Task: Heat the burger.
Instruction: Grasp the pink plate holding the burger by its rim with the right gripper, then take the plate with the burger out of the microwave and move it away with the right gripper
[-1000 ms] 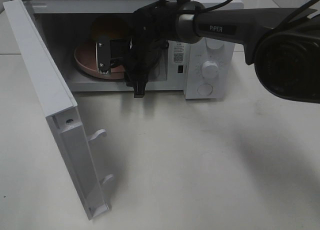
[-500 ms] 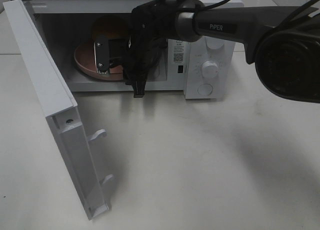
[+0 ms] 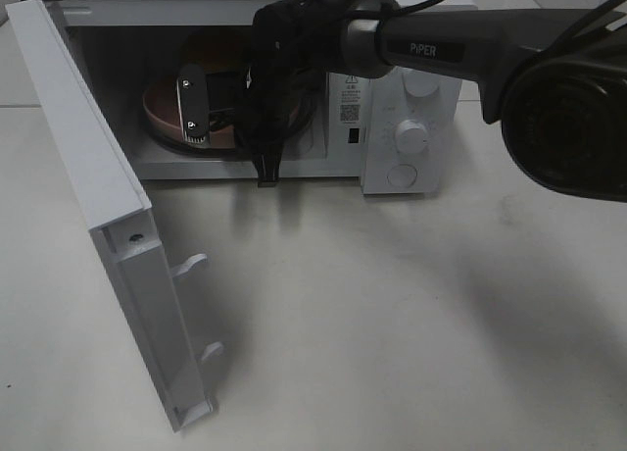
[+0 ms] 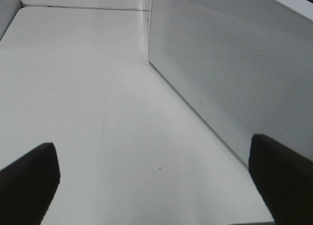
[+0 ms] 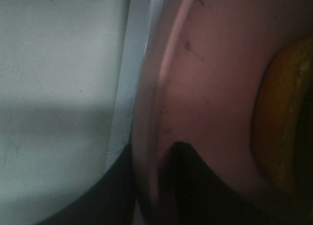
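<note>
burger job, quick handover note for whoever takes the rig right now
Right claw: inside the microwave, jaws astride the rim of the pink plate; a firm grip cannot be confirmed.
Left claw: open, empty, over the table beside the microwave's side.
Burger: on the plate, inside the oven.
Done: door open, burger in the cavity.
Left: withdraw the arm, shut the door, start heating.

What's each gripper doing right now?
Left gripper: open, holding nothing, beside the microwave.
Right gripper: inside the microwave, jaws around the pink plate's rim, burger on it; firm grip cannot be told.
</note>
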